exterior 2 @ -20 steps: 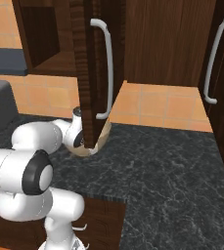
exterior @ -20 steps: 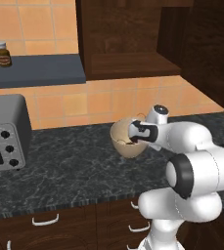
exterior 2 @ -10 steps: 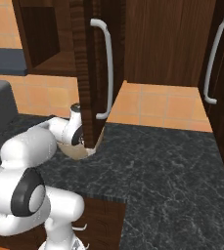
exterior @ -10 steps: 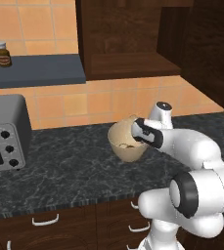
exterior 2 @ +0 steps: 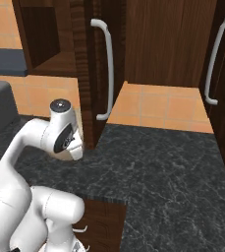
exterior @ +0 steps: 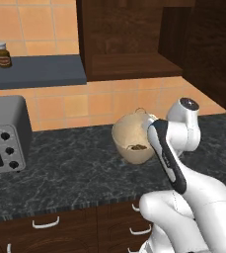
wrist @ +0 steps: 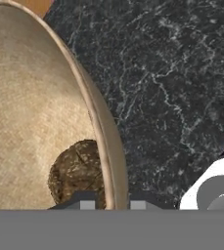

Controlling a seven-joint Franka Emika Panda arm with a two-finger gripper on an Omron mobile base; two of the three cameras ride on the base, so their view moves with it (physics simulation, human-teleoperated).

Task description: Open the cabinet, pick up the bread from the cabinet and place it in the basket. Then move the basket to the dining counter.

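Note:
The tan basket (exterior: 129, 138) is held tilted just over the black speckled worktop (exterior: 60, 173) below the open cabinet (exterior: 129, 44). The dark brown bread (exterior: 138, 147) lies inside it. In the hand view the bread (wrist: 77, 171) rests against the basket wall (wrist: 30, 122). There my gripper (wrist: 112, 204) is shut on the basket's rim (wrist: 101, 132), one fingertip inside and one outside. In the left base view my forearm covers the gripper at the basket's right rim. The cabinet door (exterior 2: 84, 74) stands swung open, its silver handle (exterior 2: 106, 69) upright. The dining counter is out of view.
A grey toaster oven (exterior: 3, 136) sits at the left of the worktop. A small jar (exterior: 4, 54) stands on the grey shelf (exterior: 35, 71) above. Drawers with white handles (exterior: 45, 223) run below the worktop. A second door handle (exterior 2: 214, 59) is at the right.
The jaws have stayed shut on the basket's rim. My elbow and forearm have swung over to the right. The basket has moved with the gripper.

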